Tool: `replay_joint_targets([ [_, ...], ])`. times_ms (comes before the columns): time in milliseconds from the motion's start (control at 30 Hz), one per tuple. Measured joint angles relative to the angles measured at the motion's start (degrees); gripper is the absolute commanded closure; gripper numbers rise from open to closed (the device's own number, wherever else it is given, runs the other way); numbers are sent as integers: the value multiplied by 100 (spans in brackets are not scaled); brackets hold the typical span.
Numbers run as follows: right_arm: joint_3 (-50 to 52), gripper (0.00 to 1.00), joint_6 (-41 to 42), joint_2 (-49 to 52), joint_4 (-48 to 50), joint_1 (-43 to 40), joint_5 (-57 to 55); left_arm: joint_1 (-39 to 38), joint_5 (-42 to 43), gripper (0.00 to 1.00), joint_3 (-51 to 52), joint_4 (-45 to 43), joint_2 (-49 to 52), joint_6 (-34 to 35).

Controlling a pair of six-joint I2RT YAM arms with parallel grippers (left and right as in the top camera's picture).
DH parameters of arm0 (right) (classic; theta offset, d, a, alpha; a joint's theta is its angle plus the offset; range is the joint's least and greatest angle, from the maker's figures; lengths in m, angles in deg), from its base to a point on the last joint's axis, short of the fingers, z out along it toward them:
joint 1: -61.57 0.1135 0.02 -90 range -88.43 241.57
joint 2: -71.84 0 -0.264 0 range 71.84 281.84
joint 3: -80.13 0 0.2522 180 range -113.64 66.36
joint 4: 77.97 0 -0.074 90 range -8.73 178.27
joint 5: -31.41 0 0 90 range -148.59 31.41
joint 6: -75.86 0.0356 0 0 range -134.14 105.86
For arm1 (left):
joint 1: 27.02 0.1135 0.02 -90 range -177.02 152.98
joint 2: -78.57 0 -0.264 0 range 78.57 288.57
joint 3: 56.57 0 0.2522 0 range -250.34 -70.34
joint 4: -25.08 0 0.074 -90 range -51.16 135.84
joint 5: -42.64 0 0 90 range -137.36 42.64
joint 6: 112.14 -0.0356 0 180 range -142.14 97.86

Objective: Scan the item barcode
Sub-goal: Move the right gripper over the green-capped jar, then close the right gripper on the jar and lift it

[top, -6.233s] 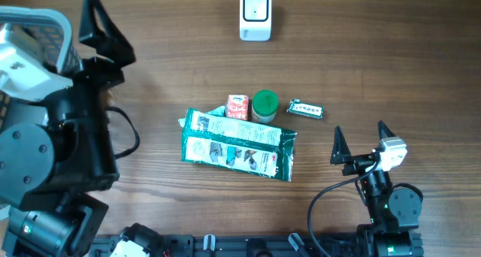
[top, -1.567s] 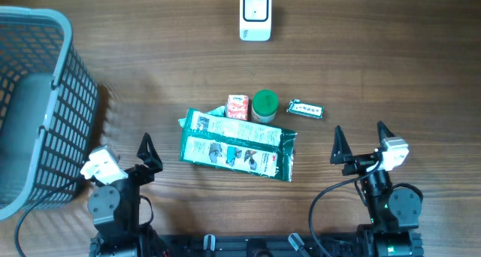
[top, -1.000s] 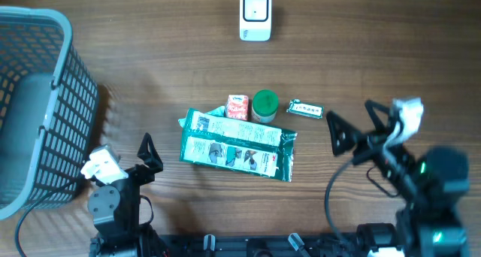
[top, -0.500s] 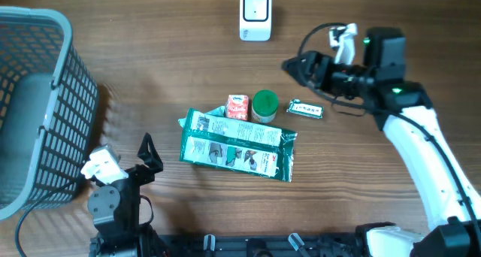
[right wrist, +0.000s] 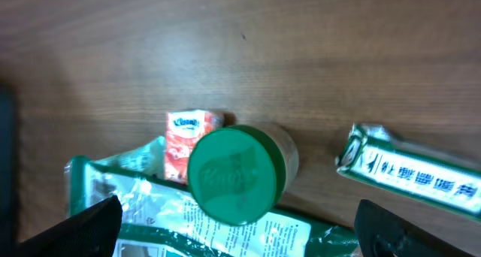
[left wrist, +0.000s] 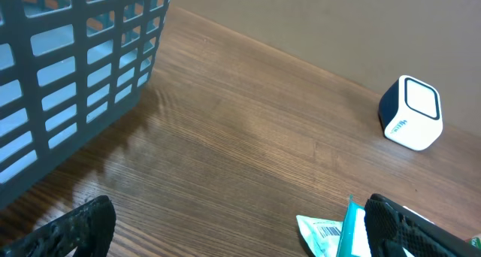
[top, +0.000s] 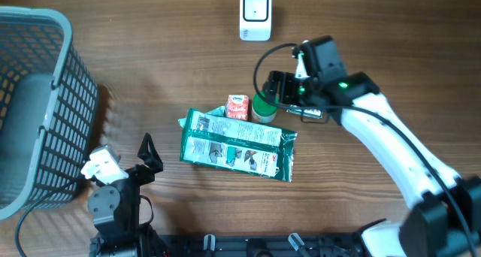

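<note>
Brown wood-grain table (top: 150, 77) from above. A grey mesh basket (top: 68, 84) stands at nine o'clock, a white scanner (top: 255, 15) at twelve. At centre stands the jar (right wrist: 235, 174), its round green lid embossed but unreadable. Just beside it lies a red packet (right wrist: 184, 144), possibly reading Kleenex. The right gripper (top: 269, 92) hangs over the jar, jaws spread and grasping nothing. The left gripper (left wrist: 240, 231), at seven o'clock, is likewise released.

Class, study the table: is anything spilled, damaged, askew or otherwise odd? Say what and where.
Nothing is spilled or broken. Only the flat green printed packet at the centre lies slightly askew, its ends crinkled, beside the small red carton and green-lidded jar.
</note>
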Motion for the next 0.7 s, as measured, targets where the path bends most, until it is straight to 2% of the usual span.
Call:
replay_joint_targets([
  [300,-2736,1,1268,2135,-1978,590,-404,0,0,0,0,2,0,2],
  [400,-2811,0,1781,2459,-2444,649,-426,0,0,0,0,2,0,0],
  [633,-2813,0,2378,2640,-2575,649,-426,0,0,0,0,2,0,2],
  [667,-2813,2,2396,2640,-2592,649,-426,0,0,0,0,4,0,0],
  [700,-2813,9,2411,2640,-2592,649,-426,0,0,0,0,4,0,0],
])
